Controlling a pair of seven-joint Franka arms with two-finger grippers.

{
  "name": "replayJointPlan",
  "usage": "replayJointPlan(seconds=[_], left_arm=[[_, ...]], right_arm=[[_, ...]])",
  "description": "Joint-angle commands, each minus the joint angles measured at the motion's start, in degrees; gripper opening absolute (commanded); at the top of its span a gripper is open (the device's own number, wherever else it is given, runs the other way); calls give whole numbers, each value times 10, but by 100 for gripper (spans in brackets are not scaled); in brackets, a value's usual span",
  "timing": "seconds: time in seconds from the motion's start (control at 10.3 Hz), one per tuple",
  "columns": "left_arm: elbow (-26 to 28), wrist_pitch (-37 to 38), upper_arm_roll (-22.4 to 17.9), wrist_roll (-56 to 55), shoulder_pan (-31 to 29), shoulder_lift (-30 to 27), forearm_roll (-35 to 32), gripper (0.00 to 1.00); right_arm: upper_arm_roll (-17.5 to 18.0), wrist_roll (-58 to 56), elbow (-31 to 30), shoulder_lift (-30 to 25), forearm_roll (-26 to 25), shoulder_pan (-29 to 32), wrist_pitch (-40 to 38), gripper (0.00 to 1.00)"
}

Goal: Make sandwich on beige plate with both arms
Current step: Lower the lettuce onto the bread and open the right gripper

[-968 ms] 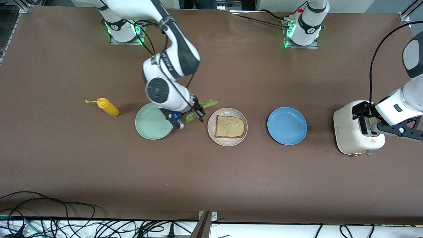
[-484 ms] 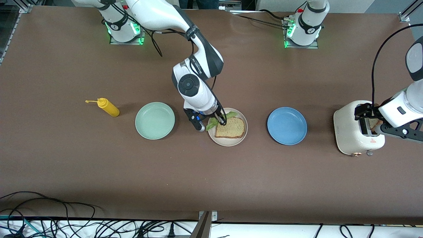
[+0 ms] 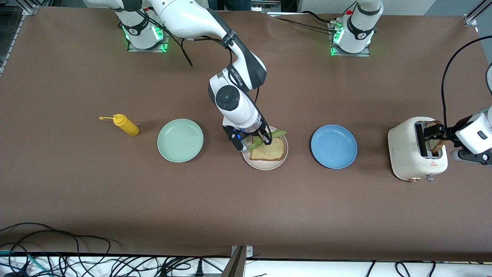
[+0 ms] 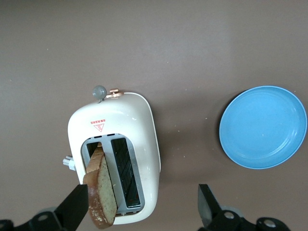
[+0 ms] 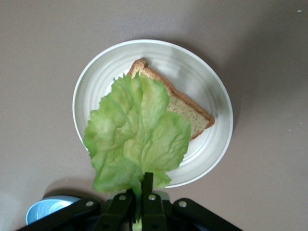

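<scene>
One tan bread slice lies on the beige plate, also seen as the bread slice on the beige plate in the right wrist view. My right gripper hangs over that plate, shut on the stem of a ruffled green lettuce leaf that droops over the bread. A second bread slice leans out of a slot of the white toaster. My left gripper straddles the toaster's end, open wide, one finger beside that slice.
A mint-green plate and a yellow squeeze bottle lie toward the right arm's end. A blue plate sits between the beige plate and the toaster. Cables run along the table's near edge.
My right arm has carried the lettuce from beside the mint-green plate to over the beige plate. My left gripper has drawn back from the toaster toward the table's end, and the slice leans out more.
</scene>
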State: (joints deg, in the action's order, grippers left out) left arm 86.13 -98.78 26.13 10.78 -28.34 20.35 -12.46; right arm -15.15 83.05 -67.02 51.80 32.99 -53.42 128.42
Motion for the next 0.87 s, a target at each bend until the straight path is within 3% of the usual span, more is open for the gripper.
replayJointPlan(seconds=[0.0,0.19,0.77], left_arm=[[3,2,6,7,-3,-2,-20,100],[3,2,6,7,-4,2,-18,100],[3,2,6,7,-4,3,-18,100]], right_arm=[[1,-3,24,30,-11,3,20,0],[2,-8,23,32,-47,6,23,0],[3,0,24,27,-40,7,-8,0]])
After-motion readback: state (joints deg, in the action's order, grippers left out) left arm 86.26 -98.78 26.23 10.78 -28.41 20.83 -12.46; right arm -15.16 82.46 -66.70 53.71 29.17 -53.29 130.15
